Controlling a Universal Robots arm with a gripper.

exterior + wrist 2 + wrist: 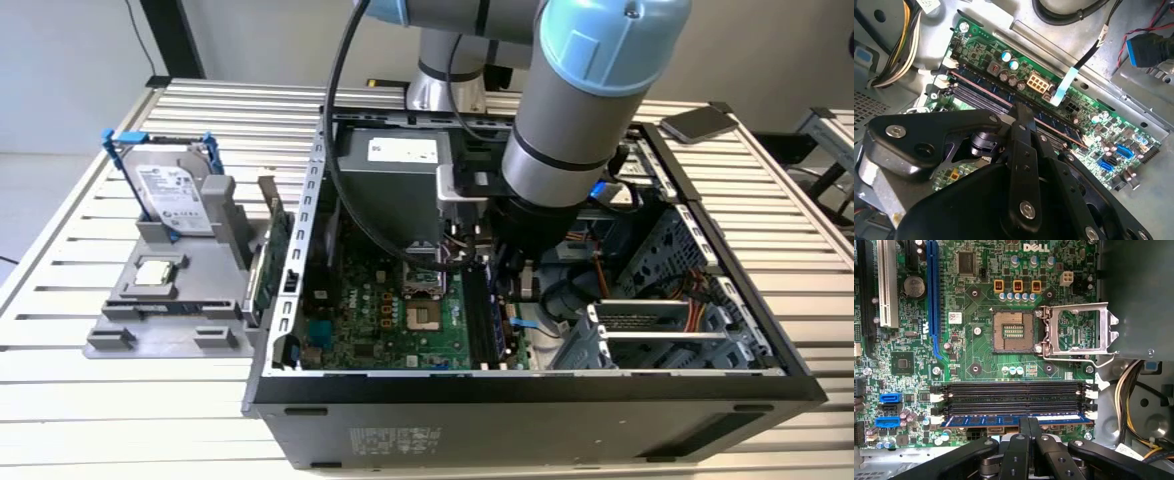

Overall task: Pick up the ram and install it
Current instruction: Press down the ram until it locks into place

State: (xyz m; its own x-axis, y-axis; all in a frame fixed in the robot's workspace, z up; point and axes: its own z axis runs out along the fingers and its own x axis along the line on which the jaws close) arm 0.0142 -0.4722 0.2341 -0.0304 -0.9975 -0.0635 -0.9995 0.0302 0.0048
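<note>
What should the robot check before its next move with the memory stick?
1. Long thin blue ram stick sits along the slot nearest the hand: ok.
2. Hand is on the stick's top edge, near its middle, fingers shut together: ok.
3. Stick pushed fully down: cannot tell.
4. Small white plastic end clips snapped in: cannot tell.
5. Three other long black plastic slots are free of sticks: ok.
</note>
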